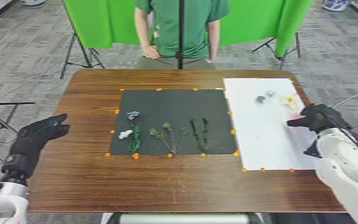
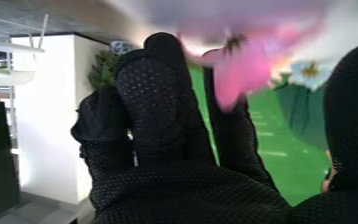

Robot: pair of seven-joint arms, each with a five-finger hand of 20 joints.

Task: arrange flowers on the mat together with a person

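Hazard: off-centre closing could nudge the pink-petalled flower [image 2: 239, 75] away | black-gloved right robot hand [image 1: 320, 118]: open, flower by its fingertips, at flat white sheet [image 1: 262, 145] | black-gloved left robot hand [image 1: 40, 133]: open

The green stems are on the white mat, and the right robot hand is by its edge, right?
Not quite: the head view shows the green stems on the dark mat, not the white mat. The right robot hand is by the white mat's edge, as you said.
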